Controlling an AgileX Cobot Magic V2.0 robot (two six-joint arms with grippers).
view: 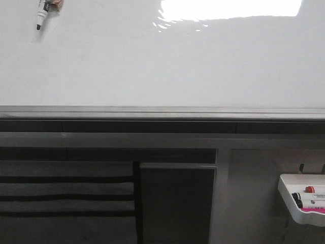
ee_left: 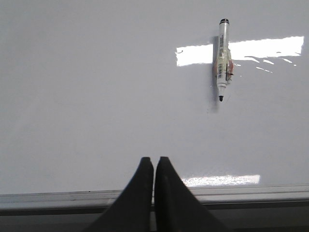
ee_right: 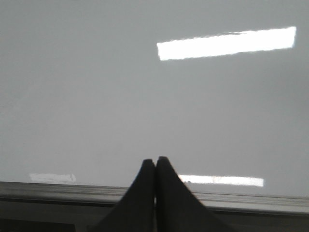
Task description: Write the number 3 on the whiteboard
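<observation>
The whiteboard (view: 152, 66) fills the upper half of the front view, glossy white with a grey bottom rail and a bright light reflection. It is blank; no number 3 shows on it. A white marker (view: 41, 12) with a black tip hangs on the board at the top left, tip down; it also shows in the left wrist view (ee_left: 222, 60). My left gripper (ee_left: 154, 159) is shut and empty, in front of the board's lower rail, below and left of the marker. My right gripper (ee_right: 155, 159) is shut and empty, also facing the rail. Neither gripper shows in the front view.
A small white marker tray (view: 299, 201) with markers hangs at the lower right under the board. Below the rail (view: 162, 113) are dark panels and a grey frame (view: 177, 203).
</observation>
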